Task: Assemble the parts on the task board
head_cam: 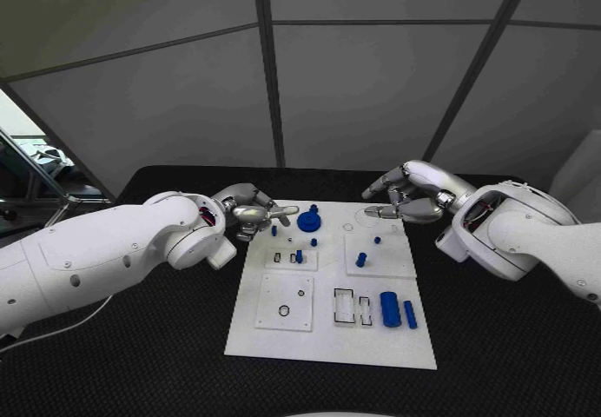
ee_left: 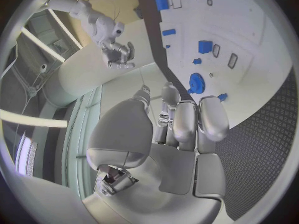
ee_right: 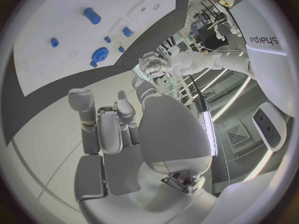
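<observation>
The white task board lies in the middle of the black table. A blue gear-like part sits near its far edge, with small blue pegs around it. A blue cylinder and a thin blue bar lie at the near right. My left hand hovers at the board's far left corner, fingers stretched toward the gear, holding nothing. My right hand hangs over the far right corner, empty, its fingers apart from the thumb.
The board has several recessed slots and cut-outs in its near half. Black matting surrounds the board on both sides. Grey wall panels stand behind the table.
</observation>
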You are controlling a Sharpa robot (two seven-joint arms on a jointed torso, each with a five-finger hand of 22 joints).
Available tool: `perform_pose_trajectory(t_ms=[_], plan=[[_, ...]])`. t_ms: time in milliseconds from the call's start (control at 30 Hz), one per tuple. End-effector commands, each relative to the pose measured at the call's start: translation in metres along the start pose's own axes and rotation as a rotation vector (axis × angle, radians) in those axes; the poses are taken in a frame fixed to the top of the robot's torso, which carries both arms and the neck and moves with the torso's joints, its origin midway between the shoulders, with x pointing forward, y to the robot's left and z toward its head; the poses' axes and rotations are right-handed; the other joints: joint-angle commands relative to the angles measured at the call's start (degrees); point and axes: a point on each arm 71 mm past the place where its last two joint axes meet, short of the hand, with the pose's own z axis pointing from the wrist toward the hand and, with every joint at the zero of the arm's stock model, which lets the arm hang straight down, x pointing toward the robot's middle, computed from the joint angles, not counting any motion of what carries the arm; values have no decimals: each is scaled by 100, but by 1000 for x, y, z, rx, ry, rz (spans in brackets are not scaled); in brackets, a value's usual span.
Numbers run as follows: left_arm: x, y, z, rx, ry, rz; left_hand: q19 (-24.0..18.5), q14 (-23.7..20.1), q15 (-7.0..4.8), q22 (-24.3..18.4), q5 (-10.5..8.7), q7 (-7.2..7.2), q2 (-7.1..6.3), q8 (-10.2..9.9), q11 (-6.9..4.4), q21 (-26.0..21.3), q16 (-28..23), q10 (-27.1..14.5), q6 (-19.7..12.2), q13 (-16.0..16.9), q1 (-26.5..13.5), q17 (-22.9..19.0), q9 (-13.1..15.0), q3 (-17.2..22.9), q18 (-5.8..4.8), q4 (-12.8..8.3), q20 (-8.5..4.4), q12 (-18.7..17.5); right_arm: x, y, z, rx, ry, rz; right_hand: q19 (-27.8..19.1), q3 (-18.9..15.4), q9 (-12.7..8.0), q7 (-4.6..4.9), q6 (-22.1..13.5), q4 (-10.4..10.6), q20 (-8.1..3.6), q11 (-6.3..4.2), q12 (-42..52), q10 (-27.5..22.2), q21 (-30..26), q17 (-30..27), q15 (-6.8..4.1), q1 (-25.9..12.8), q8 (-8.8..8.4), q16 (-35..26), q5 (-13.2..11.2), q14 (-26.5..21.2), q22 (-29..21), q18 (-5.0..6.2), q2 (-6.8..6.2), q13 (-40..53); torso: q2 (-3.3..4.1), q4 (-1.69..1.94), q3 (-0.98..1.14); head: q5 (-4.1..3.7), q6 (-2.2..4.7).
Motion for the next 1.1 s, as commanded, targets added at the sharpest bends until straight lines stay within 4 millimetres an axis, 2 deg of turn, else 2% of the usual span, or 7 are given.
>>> perform_pose_trajectory(t_ms=[33,133,267,433,533,667,1100], plan=[[6,3,5,-229,94,329,121,60,-37,300,7,-37,18,275,-39,186,38,-41,-133,499,-41,28,293,-201,40,155,-31,484,-6,-5,-2,5,10,69,35,7,0,-7,36,13,-20,-23,-48,14,-41,-36,-29,30,30,-63,68,131,-30,70,8,-34,-83,37,22,-2,-53],[9,-4,12,-259,94,398,218,58,-60,519,-21,-48,54,442,-62,312,35,-40,-199,698,-456,37,486,-526,-4,233,-38,671,-11,-9,-3,15,-3,65,-54,29,-9,-7,21,1,-30,-27,-183,-90,-201,-190,-37,68,29,-193,244,97,-231,104,0,-182,-109,35,34,19,-82],[15,-14,22,-281,84,494,269,57,-73,637,-33,-58,59,527,-73,379,33,-33,-255,807,-543,44,597,-695,-25,241,-51,768,-14,-13,-2,23,-20,59,-74,48,-15,-8,17,0,-35,-30,-245,-126,-277,-257,-41,91,35,-266,276,84,-309,115,2,-259,-144,34,39,16,-105],[20,-21,31,-289,82,566,321,57,-80,759,-17,-72,115,637,-82,449,28,-2,-298,938,-370,47,738,-752,-46,218,-56,887,-16,-14,-2,26,-32,46,-5,82,-19,-10,23,-19,-43,-36,-234,-97,-242,-226,-48,133,43,-261,358,106,-248,101,1,-264,-168,30,54,35,-140],[24,-24,35,-291,88,589,332,57,-81,788,-12,-75,134,671,-83,466,25,3,-315,972,-319,48,786,-766,-51,216,-56,917,-16,-15,-1,30,-37,41,4,81,-21,-10,23,-16,-45,-36,-245,-101,-250,-233,-49,127,45,-272,389,108,-255,101,-15,-283,-160,41,38,16,-128],[29,-26,40,-294,102,607,335,57,-82,803,-10,-76,149,697,-84,474,23,4,-334,992,-288,48,825,-780,-53,218,-56,935,-16,-15,1,30,-44,36,8,81,-22,-10,25,-12,-46,-36,-250,-103,-252,-237,-49,122,47,-278,404,109,-256,100,-21,-291,-159,33,50,25,-134],[45,-27,58,-309,147,628,357,58,-76,888,-2,-62,209,776,-75,517,14,-11,-479,1070,35,53,1005,-680,-65,196,-51,994,-12,-10,11,21,-54,33,79,118,-33,-14,10,-11,-56,-43,-543,-318,-227,-244,-59,138,48,-307,494,122,-207,88,-54,-620,-140,30,42,25,-174]])
